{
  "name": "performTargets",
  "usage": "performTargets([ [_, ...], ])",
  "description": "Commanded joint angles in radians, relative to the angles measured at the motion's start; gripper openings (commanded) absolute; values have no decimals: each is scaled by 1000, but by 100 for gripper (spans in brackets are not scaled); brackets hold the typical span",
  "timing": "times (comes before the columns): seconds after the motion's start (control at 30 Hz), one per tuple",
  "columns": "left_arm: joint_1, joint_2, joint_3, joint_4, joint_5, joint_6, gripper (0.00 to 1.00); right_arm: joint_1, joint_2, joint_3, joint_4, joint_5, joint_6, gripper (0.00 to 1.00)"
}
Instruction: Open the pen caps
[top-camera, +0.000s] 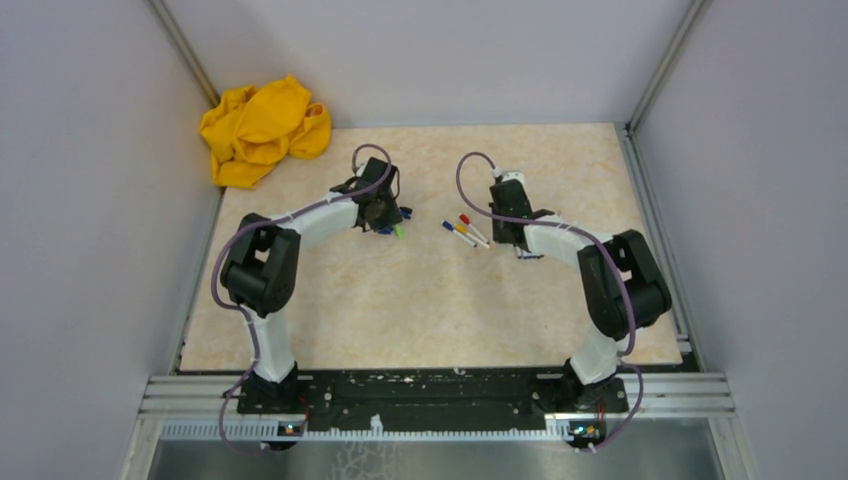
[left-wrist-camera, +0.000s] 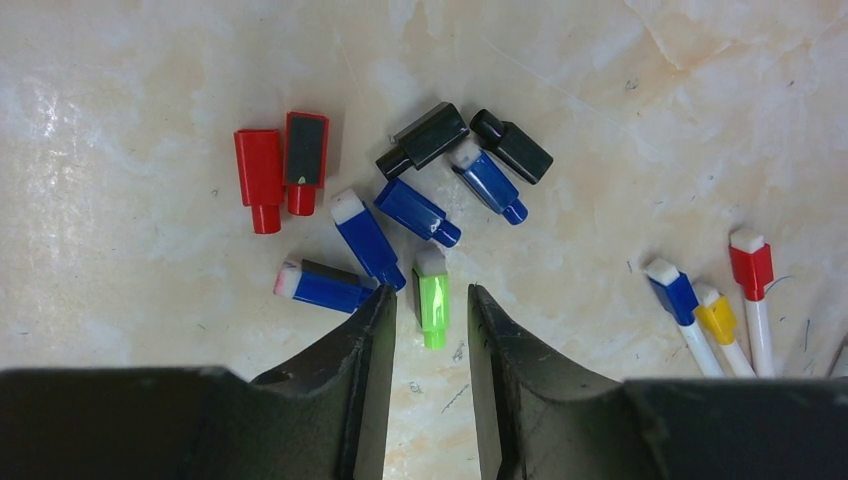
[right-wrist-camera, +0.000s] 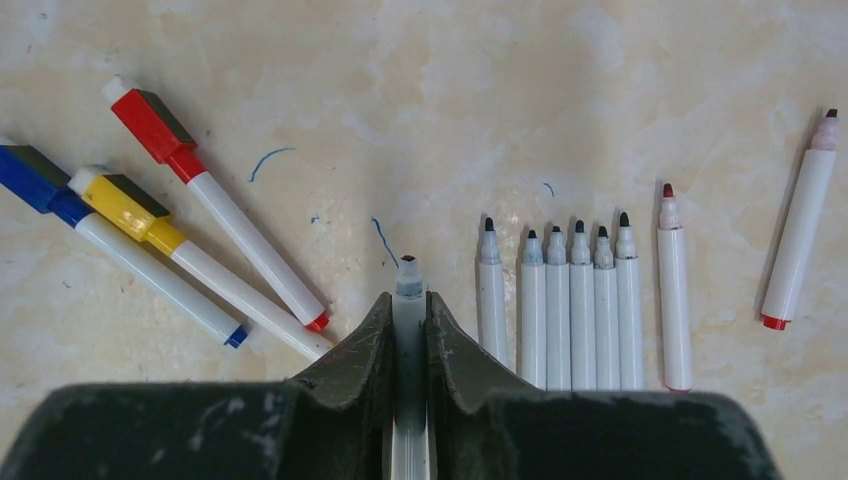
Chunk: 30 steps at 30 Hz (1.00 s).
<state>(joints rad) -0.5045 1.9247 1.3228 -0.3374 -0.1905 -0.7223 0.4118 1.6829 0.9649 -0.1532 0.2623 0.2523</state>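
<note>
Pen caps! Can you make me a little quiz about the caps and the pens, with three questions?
1. True or false: the right gripper is open and holds nothing.
2. How many capped pens show in the right wrist view? A one, B three, C six.
3. Fill in the blank: the loose cap lying between the open fingertips of the left gripper is coloured ____.

Key
1. False: it is shut on a bare pen.
2. B: one blue, one yellow, one red.
3. Green.
</note>
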Motion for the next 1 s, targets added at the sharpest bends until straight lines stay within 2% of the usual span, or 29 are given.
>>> performTargets([
  [0.0, -7, -29, 38, 5, 1, -24, 38, -8, 14, 12, 3, 36, -12, 12],
  [0.17, -8, -67, 60, 22, 24, -35, 39, -10, 42, 11, -7, 51, -9, 16],
  [0.27, -10, -81, 68, 28, 37, -41, 39, -10, 57, 16, -15, 51, -7, 23],
  [0.5, -15, -104, 65, 41, 59, -46, 40, -10, 52, 11, -27, 92, -8, 29],
  [0.8, -18, -121, 49, 59, 63, -54, 41, 31, -80, -22, 49, 122, -94, 37],
  [0.97, -19, -123, 47, 64, 67, -58, 42, 51, -117, 7, 45, 84, -127, 42],
])
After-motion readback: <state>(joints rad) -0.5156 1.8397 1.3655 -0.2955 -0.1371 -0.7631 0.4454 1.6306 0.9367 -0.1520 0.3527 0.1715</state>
